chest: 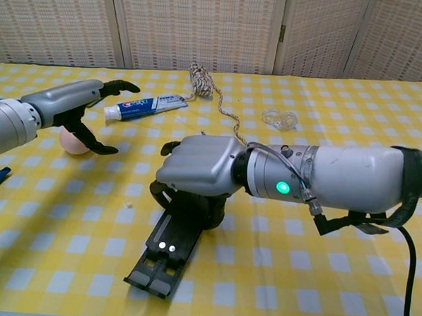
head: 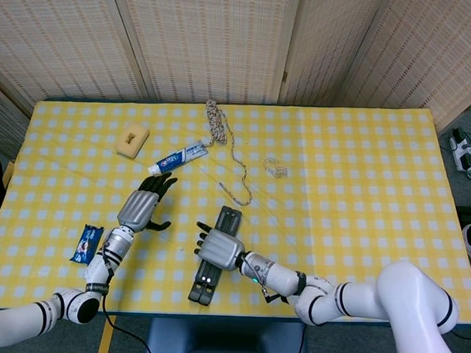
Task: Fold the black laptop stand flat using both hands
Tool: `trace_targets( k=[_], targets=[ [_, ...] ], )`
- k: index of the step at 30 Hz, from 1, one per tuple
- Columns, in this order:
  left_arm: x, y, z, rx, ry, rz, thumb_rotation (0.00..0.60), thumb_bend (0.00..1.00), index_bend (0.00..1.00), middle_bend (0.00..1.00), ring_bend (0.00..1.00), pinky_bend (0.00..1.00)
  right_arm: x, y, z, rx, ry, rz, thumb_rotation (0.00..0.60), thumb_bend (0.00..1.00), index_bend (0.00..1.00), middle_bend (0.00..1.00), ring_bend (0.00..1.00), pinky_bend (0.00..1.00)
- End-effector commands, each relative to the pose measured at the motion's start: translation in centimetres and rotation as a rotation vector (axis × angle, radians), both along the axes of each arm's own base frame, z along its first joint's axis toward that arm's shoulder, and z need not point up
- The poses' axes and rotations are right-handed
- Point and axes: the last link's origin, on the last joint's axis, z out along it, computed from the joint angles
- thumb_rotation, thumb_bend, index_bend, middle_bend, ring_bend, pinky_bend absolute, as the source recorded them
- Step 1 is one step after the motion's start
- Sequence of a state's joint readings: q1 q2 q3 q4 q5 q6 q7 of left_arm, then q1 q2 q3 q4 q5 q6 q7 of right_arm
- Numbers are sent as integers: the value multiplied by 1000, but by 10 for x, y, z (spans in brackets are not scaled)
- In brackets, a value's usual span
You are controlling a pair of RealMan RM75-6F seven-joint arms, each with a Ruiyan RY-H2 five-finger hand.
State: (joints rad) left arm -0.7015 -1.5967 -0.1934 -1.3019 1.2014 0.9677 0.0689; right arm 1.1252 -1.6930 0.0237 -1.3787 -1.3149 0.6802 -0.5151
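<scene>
The black laptop stand lies flat and lengthwise near the table's front edge, its near end pointing at me. My right hand rests on its middle, and in the chest view the right hand has its fingers curled down around the stand's sides. My left hand hovers to the left of the stand, apart from it. In the chest view the left hand holds nothing, with fingers and thumb spread.
A toothpaste tube and a braided rope lie behind the hands. Further back left sits a yellow sponge, and a clear plastic piece lies at mid-table. A blue packet is at the left front. A pale round object sits under the left hand.
</scene>
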Motion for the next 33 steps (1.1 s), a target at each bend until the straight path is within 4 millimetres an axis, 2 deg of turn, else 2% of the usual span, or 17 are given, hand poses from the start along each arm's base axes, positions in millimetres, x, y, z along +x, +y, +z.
trace_targets(
  k=[1,2,3,5,6,7,9,15,22,26,27,28,33],
  targets=[
    [1,0,0,2,4,-3,600,243,0,0,0,0,-4,-2,2,-6,0,-6,600,269,457,413,257,71],
    [1,0,1,3,3,-4,600,243,0,0,0,0,-5,-2,2,-9,2,-10,600,269,432,392,243,70],
    [1,0,1,5,2,-4,600,243,0,0,0,0,-6,-3,4,-11,3,-18,600,269,359,337,210,65],
    [2,0,4,13,4,-5,600,243,0,0,0,0,-10,-4,8,-15,-4,-54,600,269,140,188,125,39],
    [2,0,5,18,5,-7,600,243,0,0,0,0,-10,-4,12,-20,-15,-74,600,269,51,116,87,23],
    [2,0,7,24,7,-10,600,243,0,0,0,0,-11,-5,16,-29,-25,-86,600,269,6,68,66,11],
    [2,-1,10,46,16,-21,600,243,0,0,0,0,-14,-6,26,-54,-44,-107,600,269,0,34,61,6],
    [-3,-4,26,94,20,-9,600,252,0,0,0,0,-36,-7,71,-172,-162,-231,600,269,0,26,55,5],
    [-16,-18,63,204,67,5,600,293,0,0,0,0,-89,7,142,-365,-273,-383,600,269,0,39,71,16],
    [-23,-25,75,243,82,8,600,295,0,0,0,0,-106,14,163,-418,-294,-415,600,269,0,45,81,18],
    [-28,-29,81,266,93,10,600,295,0,0,0,0,-116,20,174,-449,-303,-434,600,269,0,45,81,18],
    [-39,-37,93,308,114,22,600,295,0,0,0,0,-137,29,193,-511,-318,-490,600,269,0,45,81,18],
    [-63,-66,112,357,158,53,600,295,0,0,0,0,-178,59,225,-593,-336,-596,600,269,0,38,59,18]
  ],
)
